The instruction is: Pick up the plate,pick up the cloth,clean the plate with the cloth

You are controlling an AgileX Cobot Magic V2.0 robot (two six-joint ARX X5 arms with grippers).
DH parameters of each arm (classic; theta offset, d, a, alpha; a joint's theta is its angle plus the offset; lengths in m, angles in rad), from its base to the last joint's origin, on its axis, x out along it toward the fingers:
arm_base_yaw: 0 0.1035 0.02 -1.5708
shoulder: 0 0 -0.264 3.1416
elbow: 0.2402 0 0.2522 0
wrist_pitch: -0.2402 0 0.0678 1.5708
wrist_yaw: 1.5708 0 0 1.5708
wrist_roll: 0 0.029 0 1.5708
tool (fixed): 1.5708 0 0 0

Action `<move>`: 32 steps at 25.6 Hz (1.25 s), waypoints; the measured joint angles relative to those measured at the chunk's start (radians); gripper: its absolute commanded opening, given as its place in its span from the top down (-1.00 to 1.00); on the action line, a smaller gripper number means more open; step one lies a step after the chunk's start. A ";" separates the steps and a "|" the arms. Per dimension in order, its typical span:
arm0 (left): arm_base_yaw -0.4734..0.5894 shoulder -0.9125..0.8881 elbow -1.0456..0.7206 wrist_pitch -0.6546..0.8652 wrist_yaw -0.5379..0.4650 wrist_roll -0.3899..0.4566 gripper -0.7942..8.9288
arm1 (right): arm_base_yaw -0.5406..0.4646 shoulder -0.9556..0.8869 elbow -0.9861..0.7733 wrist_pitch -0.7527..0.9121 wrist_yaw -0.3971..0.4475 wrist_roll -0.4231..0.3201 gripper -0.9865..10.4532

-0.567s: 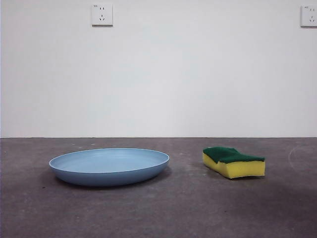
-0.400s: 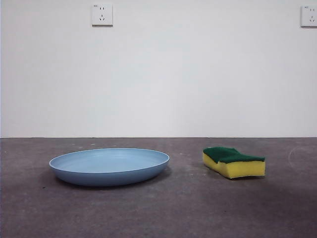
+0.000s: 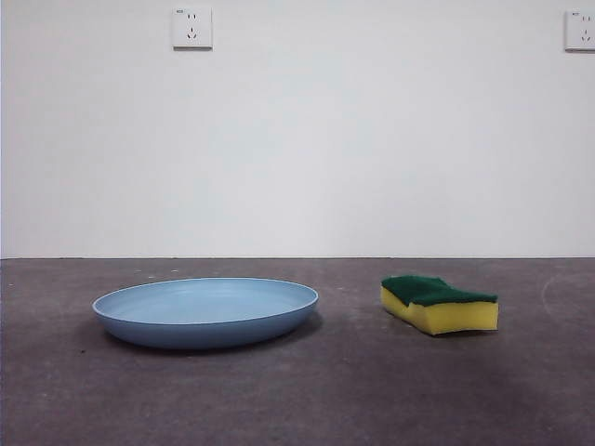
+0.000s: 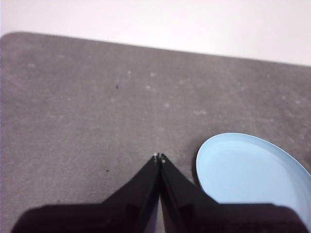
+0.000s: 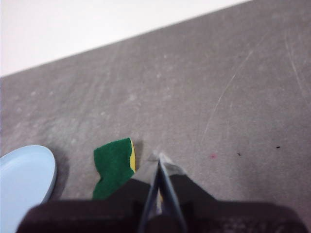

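The light-blue plate (image 3: 205, 311) lies flat on the dark grey table, left of centre in the front view. The cloth (image 3: 438, 303), a yellow sponge with a green top, rests to its right, apart from it. My left gripper (image 4: 159, 157) hangs shut and holding nothing above bare table beside the plate (image 4: 250, 170). Shut as well and holding nothing, my right gripper (image 5: 159, 156) hovers above the table just beside the cloth (image 5: 114, 167), and the plate's edge (image 5: 24, 179) shows to the left of the cloth. Neither arm appears in the front view.
A white wall runs along the table's far edge, carrying one socket (image 3: 191, 28) above the plate and another (image 3: 579, 30) at the right. Faint scratches (image 5: 228, 92) mark the table surface near the right arm.
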 measured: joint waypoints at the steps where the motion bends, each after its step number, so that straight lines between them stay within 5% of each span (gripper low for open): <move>1: 0.000 0.045 0.035 -0.018 0.009 0.000 0.85 | 0.000 0.043 0.034 -0.018 -0.019 -0.004 0.84; 12: 0.000 0.452 0.284 -0.137 0.272 0.024 0.81 | 0.000 0.404 0.290 -0.199 -0.199 -0.133 0.73; 15: 0.000 0.572 0.326 -0.144 0.385 0.029 0.10 | 0.000 0.504 0.354 -0.245 -0.199 -0.154 0.12; 16: 0.000 0.595 0.330 -0.131 0.399 0.026 0.01 | 0.000 0.522 0.362 -0.244 -0.199 -0.154 -0.01; 27: -0.043 0.936 0.530 -0.113 0.401 -0.008 0.00 | 0.000 0.536 0.368 -0.249 -0.199 -0.158 -0.05; 32: -0.100 1.145 0.666 -0.160 0.255 0.012 0.00 | 0.000 0.536 0.368 -0.251 -0.199 -0.158 -0.05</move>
